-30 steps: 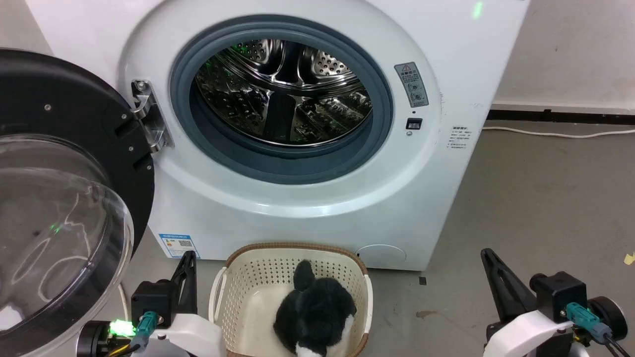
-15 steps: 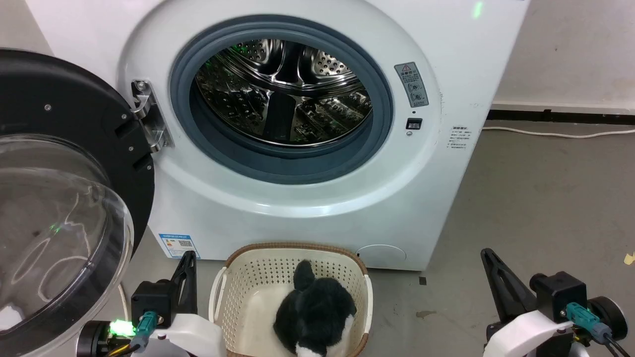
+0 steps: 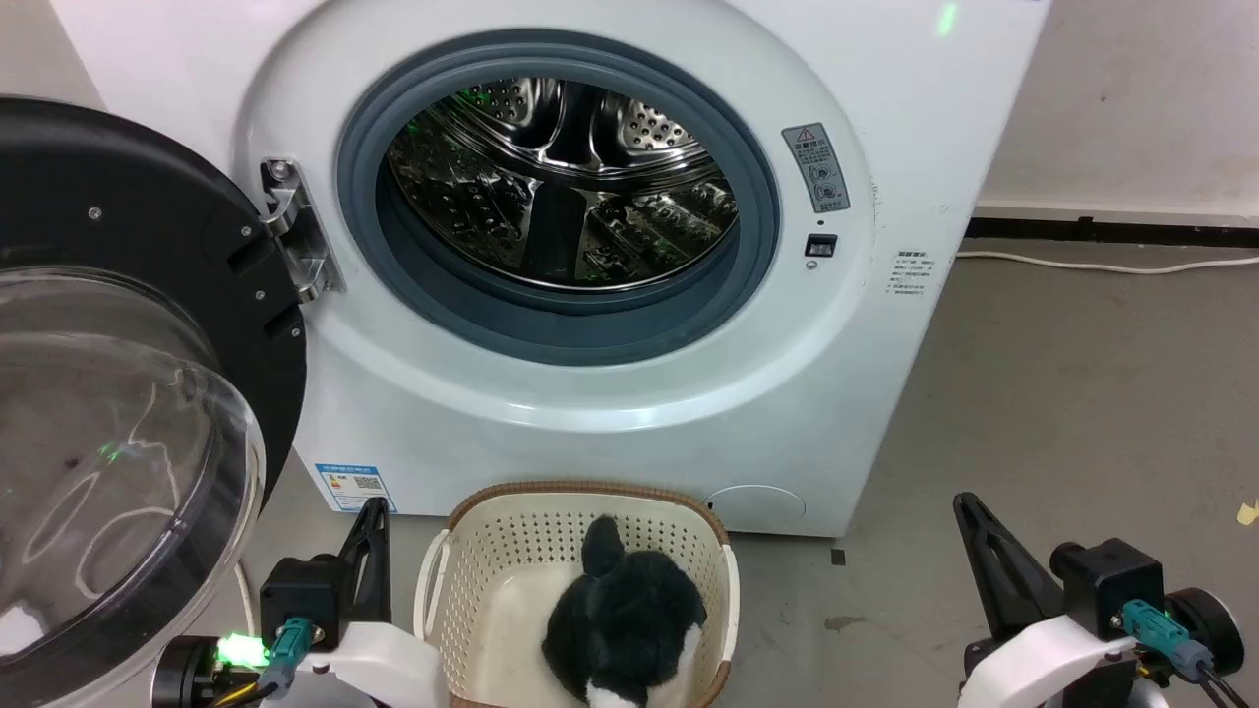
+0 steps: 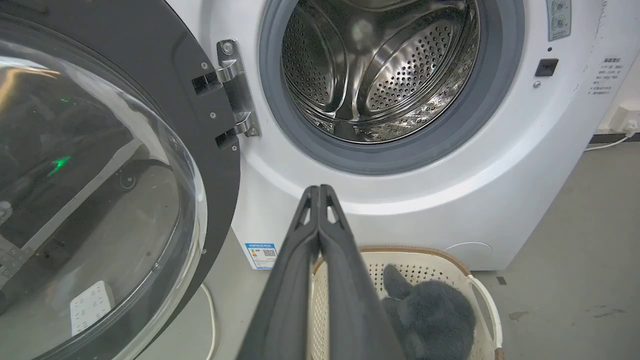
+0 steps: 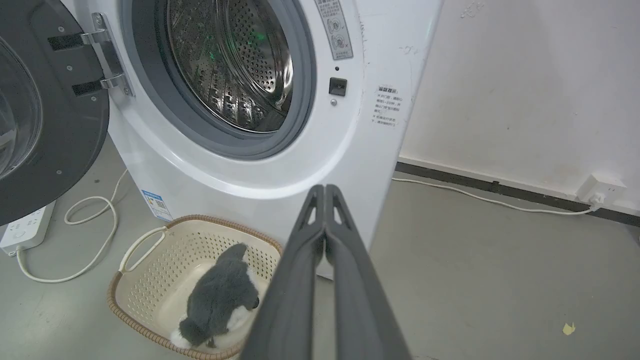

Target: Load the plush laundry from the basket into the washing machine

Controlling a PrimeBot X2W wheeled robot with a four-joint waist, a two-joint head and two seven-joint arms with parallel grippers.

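The plush laundry [image 3: 624, 625], fluffy black with white patches, lies in the cream basket [image 3: 472, 570] on the floor before the washing machine [image 3: 590, 413]. The porthole stands open, showing the steel drum [image 3: 561, 187], and the domed door [image 3: 108, 393] is swung out to the left. My left gripper [image 3: 375, 506] hangs shut left of the basket, holding nothing. My right gripper [image 3: 964, 501] is shut and holds nothing, well right of the basket. The plush [image 4: 430, 315] and basket [image 4: 480, 290] appear right of the left fingers [image 4: 320, 240]; the plush [image 5: 220, 295] sits lower left of the right fingers [image 5: 325, 225].
A white power strip [image 5: 22, 227] with a looping cable [image 5: 95, 235] lies on the floor under the open door. Another cable [image 5: 480, 197] runs along the wall to a socket [image 5: 597, 190] at the right. Bare grey floor [image 3: 1062, 413] spreads to the machine's right.
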